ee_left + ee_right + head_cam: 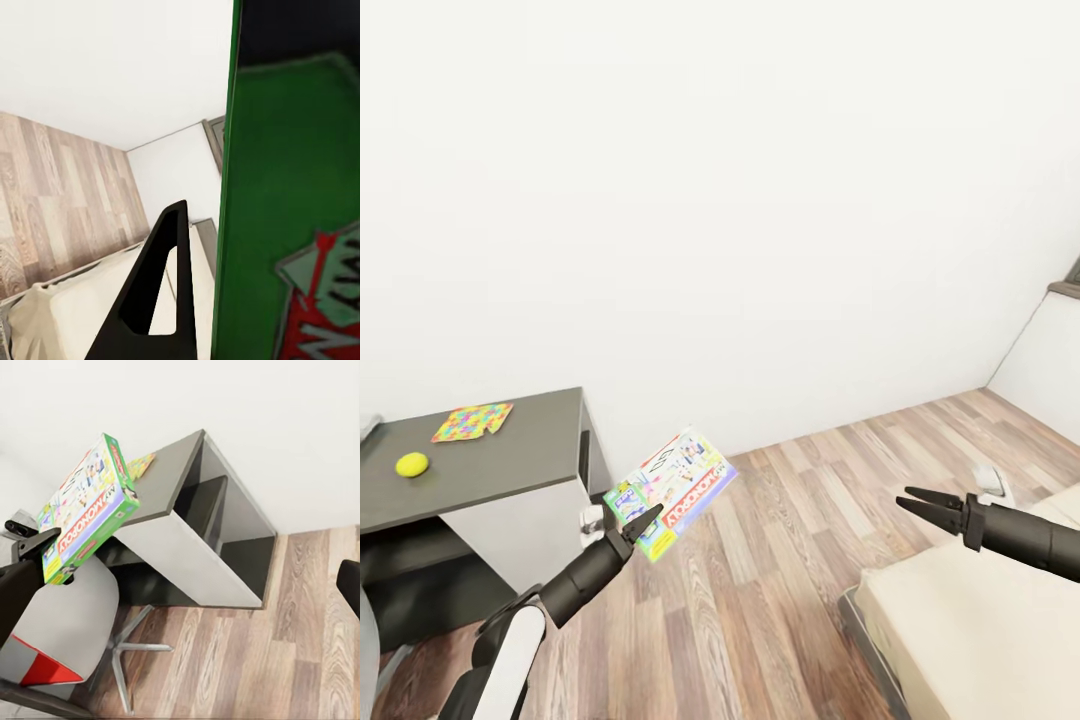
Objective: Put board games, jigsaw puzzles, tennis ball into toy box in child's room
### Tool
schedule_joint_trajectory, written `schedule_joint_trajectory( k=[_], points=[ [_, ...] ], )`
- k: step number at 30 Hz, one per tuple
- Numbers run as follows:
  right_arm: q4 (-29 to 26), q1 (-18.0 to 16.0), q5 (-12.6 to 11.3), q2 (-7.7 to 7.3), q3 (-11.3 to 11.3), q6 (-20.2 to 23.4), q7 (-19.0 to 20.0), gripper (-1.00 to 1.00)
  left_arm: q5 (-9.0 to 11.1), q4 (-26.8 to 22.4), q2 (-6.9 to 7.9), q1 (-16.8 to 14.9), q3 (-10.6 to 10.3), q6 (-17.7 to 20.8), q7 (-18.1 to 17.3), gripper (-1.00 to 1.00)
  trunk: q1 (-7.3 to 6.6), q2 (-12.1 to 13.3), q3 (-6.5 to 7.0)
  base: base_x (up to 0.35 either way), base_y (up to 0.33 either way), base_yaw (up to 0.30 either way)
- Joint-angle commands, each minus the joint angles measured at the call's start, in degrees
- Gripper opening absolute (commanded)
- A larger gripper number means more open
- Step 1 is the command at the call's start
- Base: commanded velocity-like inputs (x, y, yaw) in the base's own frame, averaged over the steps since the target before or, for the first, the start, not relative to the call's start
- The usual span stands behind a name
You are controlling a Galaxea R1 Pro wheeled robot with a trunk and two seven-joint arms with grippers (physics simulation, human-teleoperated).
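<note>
Head view: I am looking down over both of my arms at a white wall and a wood-plank floor [790, 540]. My left gripper [643, 523] is clamped on the lower corner of a board game [675, 490] — a flat box with a green edge and a bright cartoon lid — and holds it tilted in the air above the floor, just beside the dark grey wing of the table [490, 470]. On that tabletop lie a jigsaw puzzle [472, 421] of red, yellow, green and blue pieces and, nearer to me, the yellow-green tennis ball [412, 464]; the two are apart from each other. My right gripper [916, 503] reaches out over the corner of the bed [970, 620] with its beige mattress, and its two fingers are spread wide open with nothing between them.

In the left wrist view, one black finger [154, 300] presses flat against the green side of the box, with the bed and floor beyond.

The right wrist view looks across at the left arm holding the box by its corner — red lettering shows on the box's edge — in front of the desk's dark wing, with a grey swivel chair [82, 615] below it.
</note>
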Motion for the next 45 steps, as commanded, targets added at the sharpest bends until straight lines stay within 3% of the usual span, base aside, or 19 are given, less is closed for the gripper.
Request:
schedule_joint_trajectory(
  k=[1,9,17,20,21,25,31,35,45],
  points=[
    [0.0,0.0,-0.2,-0.02,0.0,0.4,0.1,1.0,0.2,0.0,-0.06,-0.1,0.1,0.4,-0.1,-1.0,0.03,-0.1,-0.07,0.0,0.0,0.219],
    [-0.1,-0.1,-0.2,0.29,0.3,1.6,0.1,1.0,0.4,0.9,-0.57,0.1,0.1,-1.4,-0.8,-1.0,0.03,-0.1,0.22,0.0,0.0,0.247],
    [-0.1,-0.1,-0.2,0.85,0.5,2.2,0.1,1.0,2.7,4.9,-2.09,0.1,-0.2,-7.3,-3.6,-1.0,0.03,-0.1,0.49,0.0,0.0,0.267],
    [0.0,-0.1,-0.1,1.89,0.5,2.3,-0.1,1.0,3.4,6.8,-2.47,0.1,-1.5,-9.7,-4.4,-1.0,0.03,-0.1,0.58,0.0,0.0,0.274],
    [0.0,-0.1,-0.1,1.89,0.5,2.3,-0.1,1.0,3.4,6.8,-2.47,0.1,-1.5,-9.7,-4.4,-1.0,0.03,-0.1,0.6,0.0,0.0,0.276],
    [0.1,-0.2,0.3,3.74,0.4,2.3,-0.3,1.0,3.9,8.0,-3.01,-0.3,-4.7,-11.2,-4.5,-1.0,0.03,-0.1,0.66,0.0,0.0,0.281],
    [0.2,-0.2,0.5,5.27,0.4,2.1,-0.4,1.0,4.1,8.5,-3.41,-1.1,-7.0,-11.9,-3.5,-1.0,0.03,-0.1,0.69,0.0,0.0,0.286],
    [0.3,-0.3,0.6,7.09,0.3,2.0,-1.6,1.0,5.4,9.8,-3.63,-4.4,-8.1,-12.2,0.0,-1.0,0.03,-0.1,0.7,0.0,0.0,0.289],
    [0.4,-0.4,-0.1,8.44,0.1,1.8,-6.6,1.0,8.5,18.5,-4.27,-12.1,-11.2,-15.2,4.2,-1.0,0.03,-0.1,0.71,0.0,0.0,0.289]
  ],
)
